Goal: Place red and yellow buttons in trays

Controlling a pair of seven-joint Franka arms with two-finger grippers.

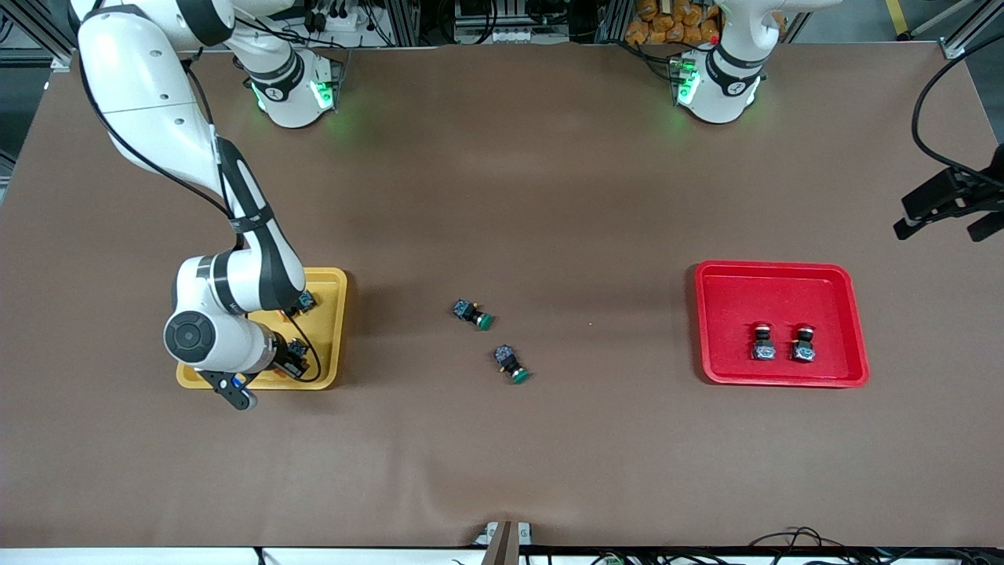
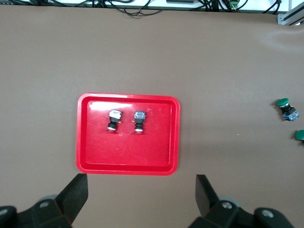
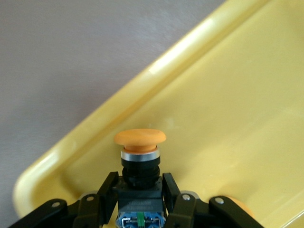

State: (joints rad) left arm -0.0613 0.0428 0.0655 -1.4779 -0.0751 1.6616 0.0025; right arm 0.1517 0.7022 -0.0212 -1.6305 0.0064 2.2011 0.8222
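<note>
Yellow plastic lay under the right gripper (image 3: 140, 199), whose fingers were clamped on a yellow-capped button (image 3: 140, 156) low inside the yellow tray (image 1: 336, 314); another button (image 1: 304, 300) lay in that tray. Two red-capped buttons (image 1: 763, 342) rested side by side in the red tray (image 1: 780, 275). The left gripper (image 2: 142, 199) was held spread apart, waiting above the table near it. Two green-capped switches (image 1: 473, 314) lay between the trays.

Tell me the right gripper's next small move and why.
Probably open the right gripper: its fingers clamp the orange-yellow-capped push-button switch over the shallow yellow plastic tray, where another switch already lies. The left gripper waits open above the red plastic tray.
</note>
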